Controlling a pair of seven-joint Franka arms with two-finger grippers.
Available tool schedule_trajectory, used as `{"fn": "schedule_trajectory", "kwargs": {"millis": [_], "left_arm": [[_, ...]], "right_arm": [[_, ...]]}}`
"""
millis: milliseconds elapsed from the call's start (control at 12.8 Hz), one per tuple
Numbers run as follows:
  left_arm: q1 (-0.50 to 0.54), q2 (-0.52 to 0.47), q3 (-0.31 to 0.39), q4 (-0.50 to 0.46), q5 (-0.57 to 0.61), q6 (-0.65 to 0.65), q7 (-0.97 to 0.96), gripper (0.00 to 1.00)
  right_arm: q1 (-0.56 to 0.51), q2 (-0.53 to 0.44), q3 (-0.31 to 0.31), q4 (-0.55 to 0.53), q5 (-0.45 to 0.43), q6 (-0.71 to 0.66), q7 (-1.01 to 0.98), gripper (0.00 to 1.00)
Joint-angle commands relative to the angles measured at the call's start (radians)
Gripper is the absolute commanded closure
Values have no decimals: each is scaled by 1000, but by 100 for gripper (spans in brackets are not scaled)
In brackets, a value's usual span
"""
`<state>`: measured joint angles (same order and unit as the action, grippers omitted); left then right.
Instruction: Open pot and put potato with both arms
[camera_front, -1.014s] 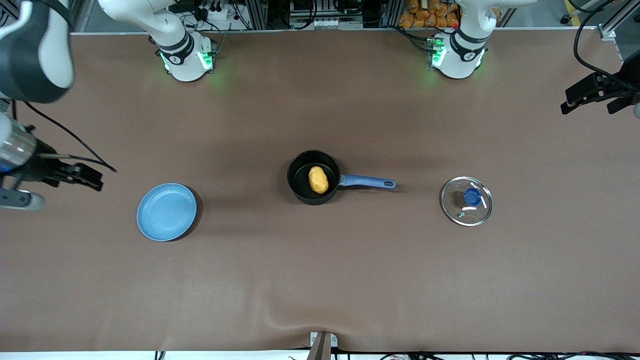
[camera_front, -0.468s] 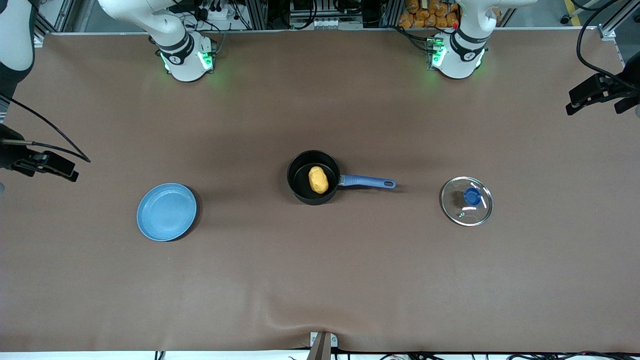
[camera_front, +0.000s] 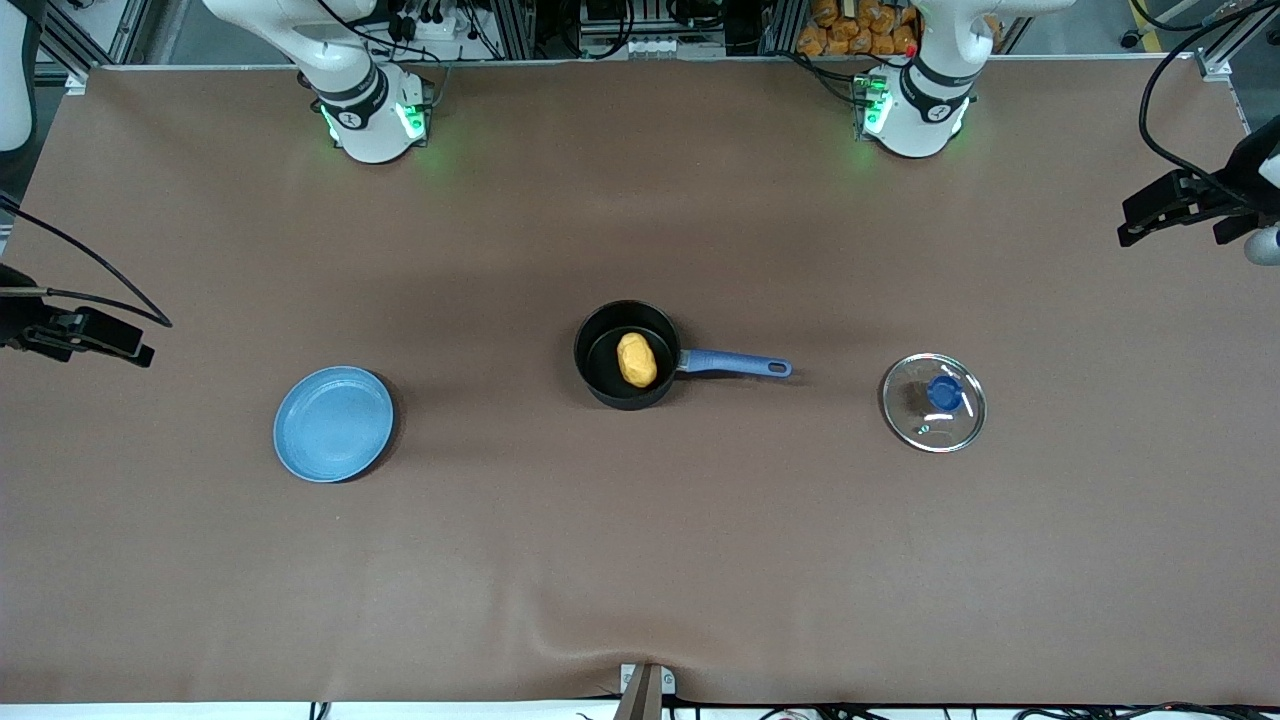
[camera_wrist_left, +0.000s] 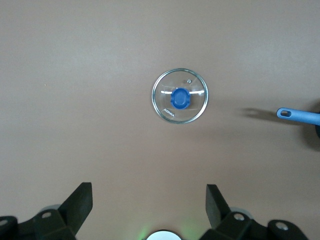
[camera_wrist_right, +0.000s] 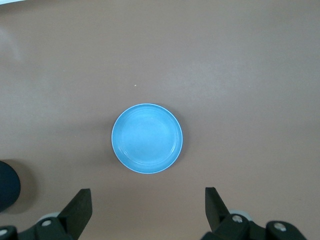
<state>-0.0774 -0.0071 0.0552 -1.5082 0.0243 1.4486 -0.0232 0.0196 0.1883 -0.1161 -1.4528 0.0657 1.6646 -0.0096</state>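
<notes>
The pot (camera_front: 627, 355) stands at the middle of the front view. It is a small round black saucepan, open, and its long blue handle (camera_front: 736, 364) points toward the left arm's end of the table. The handle has a hole at its end. Inside the pot lies the potato (camera_front: 636, 360), an oval yellow-orange lump that fills about half of the pot's width.

The light-blue plate (camera_front: 333, 423) is in the lower left part of the frame, toward the right arm's end, and nothing lies on it. The clear glass lid (camera_front: 933, 402) with a blue knob lies flat on the table, at the right of the frame, well apart from the pot.

The left gripper (camera_wrist_left: 148, 202) hangs high over the table near the lid, with its fingers spread wide and holding nothing. The right gripper (camera_wrist_right: 147, 204) hangs high over the table near the plate, fingers also wide apart and empty.
</notes>
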Motion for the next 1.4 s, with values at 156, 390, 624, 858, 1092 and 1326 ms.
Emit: {"fn": "schedule_trajectory", "kwargs": {"millis": [156,390,624,858,1092,1326], "left_arm": [[-1,9,0,32,23,-13,2,0],[8,0,2,25,17,-20,-4,0],[1,-4,0,25,16,-40,-9,0],[2,-4,-1,23,12,-42,-7,0],[1,-20,-6,6,12,-44,-9,0],[4,-34,-18,2,11,-42,-7,0]], "right_arm": [[-110,-16,128,6,-21,-5,7,0],[-107,-16,138,35,-17,-12,-4,0],[-112,-13,136,45,5,-49,-3,0],[-113,-7,133,51,8,-45,-7,0],[-107,-7,135,62,6,-46,-6,0],[-105,-7,135,68,6,-46,-9,0]]}}
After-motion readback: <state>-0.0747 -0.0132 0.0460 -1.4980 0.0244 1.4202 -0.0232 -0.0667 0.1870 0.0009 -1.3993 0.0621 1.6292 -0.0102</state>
